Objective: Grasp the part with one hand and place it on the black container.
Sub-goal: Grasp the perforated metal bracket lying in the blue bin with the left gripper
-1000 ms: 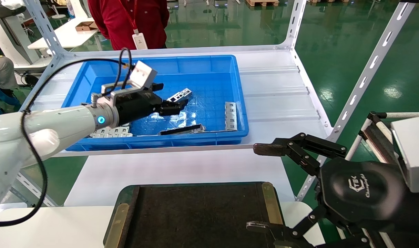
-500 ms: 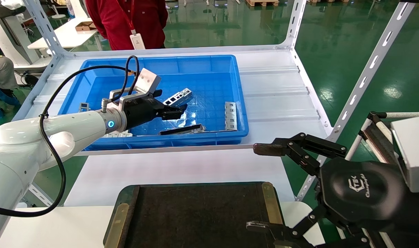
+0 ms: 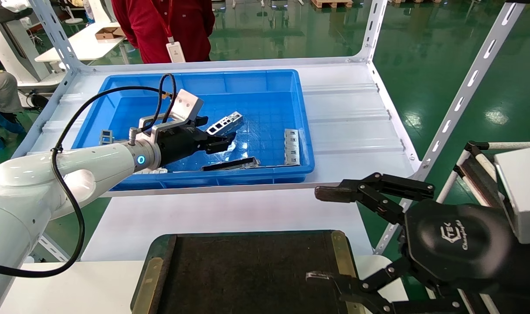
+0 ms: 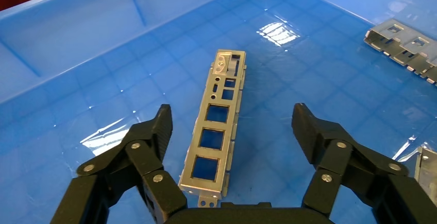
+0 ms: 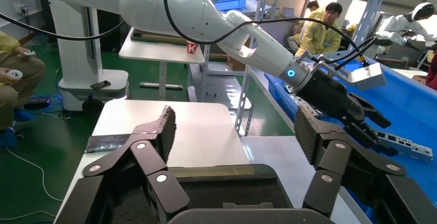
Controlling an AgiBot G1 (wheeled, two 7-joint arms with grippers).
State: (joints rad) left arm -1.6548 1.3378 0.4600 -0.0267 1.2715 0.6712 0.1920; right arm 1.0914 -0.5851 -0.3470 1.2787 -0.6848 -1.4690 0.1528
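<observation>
The part (image 3: 225, 122) is a narrow silver-grey bracket with rectangular cutouts, lying on the floor of the blue bin (image 3: 265, 75). My left gripper (image 3: 217, 129) is open and low over it. In the left wrist view the part (image 4: 219, 126) lies between the spread jaws of the left gripper (image 4: 233, 115), nearer one finger (image 4: 162, 126) and touching neither. The black container (image 3: 247, 270) with brass side strips sits at the near table edge. My right gripper (image 3: 319, 234) is open and empty over the container's right edge, which also shows in the right wrist view (image 5: 216, 190).
The bin also holds a wide grey plate (image 3: 292, 146), a dark long strip (image 3: 230, 164) and more grey plates (image 3: 104, 136) at its left. A person in red (image 3: 169, 26) stands behind the shelf. White shelf uprights (image 3: 465, 91) flank the right.
My left arm has swung inward and its gripper has settled lower around the part. My right gripper has stayed in place. The part has not moved.
</observation>
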